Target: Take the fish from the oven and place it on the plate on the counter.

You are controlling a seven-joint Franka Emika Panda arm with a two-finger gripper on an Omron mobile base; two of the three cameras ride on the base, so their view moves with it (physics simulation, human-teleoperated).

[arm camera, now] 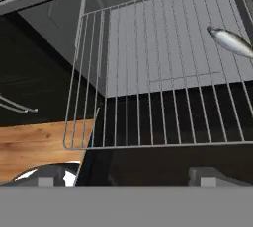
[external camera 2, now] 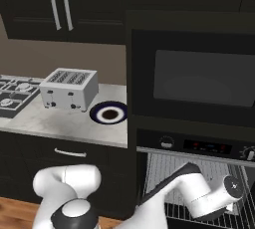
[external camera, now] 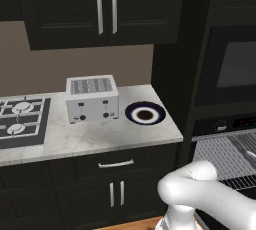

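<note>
The fish [arm camera: 232, 42] is slim and silvery and lies on the silver wire rack [arm camera: 148, 73] of the open black oven [external camera 2: 199, 146], toward the upper right in the hand view. My gripper [arm camera: 126, 179] hovers over the rack's front edge, open wide and holding nothing, well short of the fish. Two grey fingertips show at the bottom left and bottom right of that view. The plate [external camera: 145, 113] [external camera 2: 109, 114], navy-rimmed with a brown centre, sits bare on the marbled counter [external camera: 100, 136] right beside the oven column.
A silver toaster [external camera: 92, 99] [external camera 2: 68, 89] stands just left of the plate, and a black gas hob [external camera: 22, 119] lies further left. A grey-windowed unit [external camera 2: 199, 81] sits above the oven. Dark cabinets hang over the counter. Wooden floor [arm camera: 34, 147] shows below the rack.
</note>
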